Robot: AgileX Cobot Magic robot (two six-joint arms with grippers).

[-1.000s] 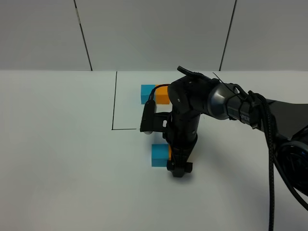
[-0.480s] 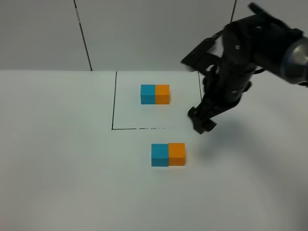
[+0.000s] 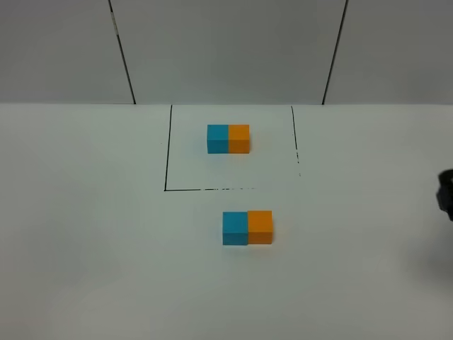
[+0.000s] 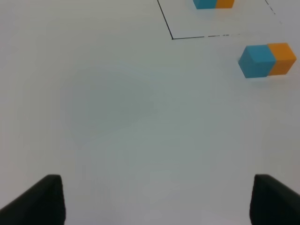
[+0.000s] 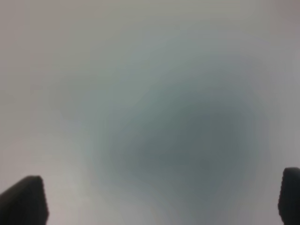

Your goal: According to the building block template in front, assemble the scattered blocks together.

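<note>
The template, a joined blue and orange pair (image 3: 228, 139), sits inside the black-lined square (image 3: 167, 189) at the back of the white table; it also shows in the left wrist view (image 4: 213, 3). In front of the square the sky-blue cube (image 3: 235, 228) and the orange cube (image 3: 260, 227) stand side by side, touching, blue on the left. The left wrist view shows them too, the blue cube (image 4: 256, 61) and the orange cube (image 4: 282, 58). My left gripper (image 4: 157, 201) is open and empty, well away from the cubes. My right gripper (image 5: 154, 199) is open and empty over bare table.
A small dark part of the right arm (image 3: 446, 193) shows at the right edge of the exterior view. The table (image 3: 106, 248) is plain white, with grey wall panels behind it.
My right arm let go of the orange cube beside the blue one, lifted, and drew back to the right, almost out of the exterior view. The cubes have stayed joined.
</note>
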